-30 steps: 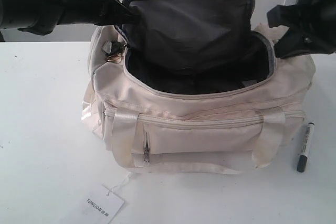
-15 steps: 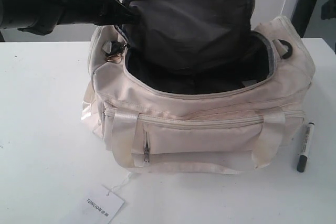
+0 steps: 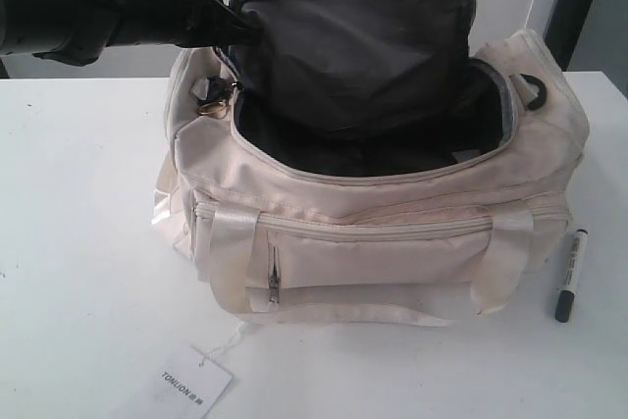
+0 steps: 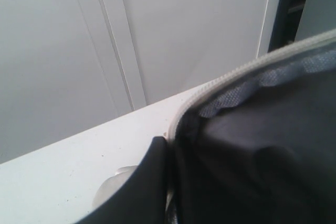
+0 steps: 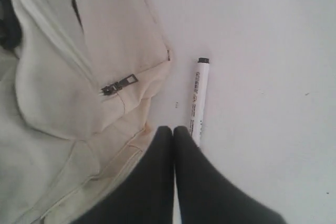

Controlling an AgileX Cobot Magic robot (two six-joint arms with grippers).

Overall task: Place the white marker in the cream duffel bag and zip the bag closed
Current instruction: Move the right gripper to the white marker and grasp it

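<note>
The right claw [image 5: 174,128], shut and empty, has left the bag [image 3: 392,242] to hover beside the marker [image 5: 198,100], so pickup looks next.

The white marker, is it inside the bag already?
No, the white marker lies on the table beside the cream duffel bag.

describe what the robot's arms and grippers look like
All matt black. The left arm is a thick round tube ending in a blocky wrist bracket. The left gripper narrows to a smooth dark finger. The right gripper has two smooth, curved fingers tapering to rounded tips. No markings show.
</note>
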